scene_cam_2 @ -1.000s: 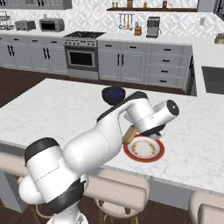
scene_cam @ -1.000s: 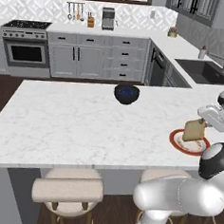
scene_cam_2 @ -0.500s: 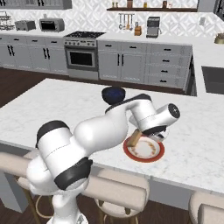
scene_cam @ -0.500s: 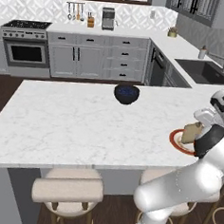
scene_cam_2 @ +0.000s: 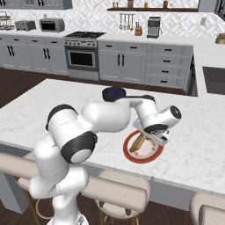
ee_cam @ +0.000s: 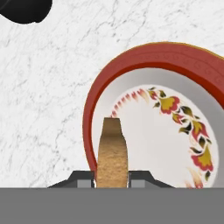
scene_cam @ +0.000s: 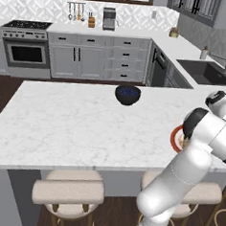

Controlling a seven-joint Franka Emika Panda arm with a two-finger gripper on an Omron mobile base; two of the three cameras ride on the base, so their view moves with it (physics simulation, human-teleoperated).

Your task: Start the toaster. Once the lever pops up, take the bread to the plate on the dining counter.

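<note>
I've got the arm swung out over the dining counter [scene_cam: 61,125], the big white marble one with the beige stools [scene_cam: 69,192] tucked along its near edge. The gripper [ee_cam: 112,183] is down low over the plate [scene_cam_2: 131,154], and from the hand view its two fingers are pinched narrow on the bread [ee_cam: 112,153], one on each side of the slice. The bread is standing on edge between them, tan with the darker crust running up the sides.

In the right base view the bread [scene_cam_2: 139,142] shows as a tilted tan slab poking down from the hand toward the plate's pale centre. Can't honestly tell whether its bottom edge is touching the plate or hanging just above it. The plate itself has that red-orange rim, plus a ring of red and yellow flowers on the pale inside, clear in the hand view [ee_cam: 144,61].

From the left base view the plate [scene_cam: 174,138] is mostly hidden behind the arm's elbow, just a red arc at the right end of the counter, near the near edge.

The dark blue bowl [scene_cam: 127,94] sits well apart from the plate, further back toward the far side of the counter. In the hand view it's a black blob at the top left corner [ee_cam: 24,9].

Far back there's the stove [scene_cam: 25,45] and grey cabinets along the wall.
</note>
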